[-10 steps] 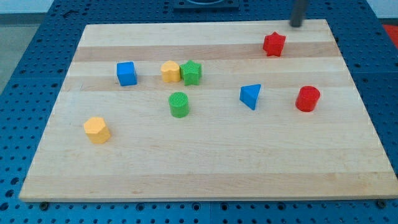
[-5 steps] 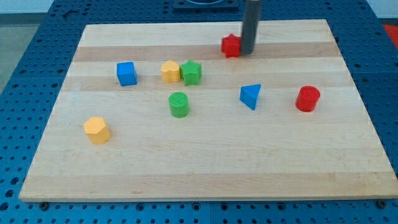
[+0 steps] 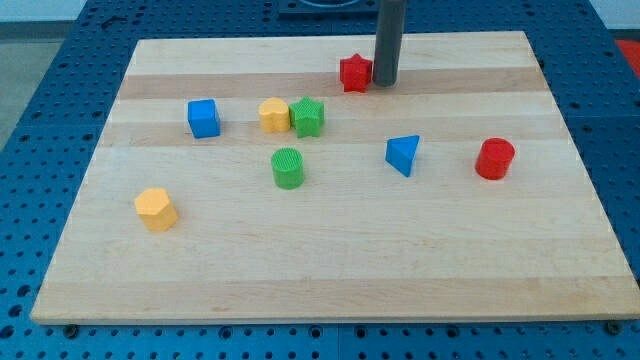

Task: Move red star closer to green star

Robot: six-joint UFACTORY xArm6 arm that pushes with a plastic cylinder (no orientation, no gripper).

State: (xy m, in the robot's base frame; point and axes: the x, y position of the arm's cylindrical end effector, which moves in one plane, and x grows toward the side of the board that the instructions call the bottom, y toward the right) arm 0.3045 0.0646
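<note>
My tip (image 3: pixel 385 83), a plain rod with nothing to grip, touched the red star (image 3: pixel 354 73) on its right. Green star (image 3: pixel 309 117) lay lower left; a straight leftward push risked overshooting above it.

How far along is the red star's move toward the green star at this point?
Done: over the last second the red star has slid from the board's right toward the view's left. In hand: my tip sits against its right side, pushing. Left: a gap remains to the green star, which lies below-left beside a yellow block.
</note>
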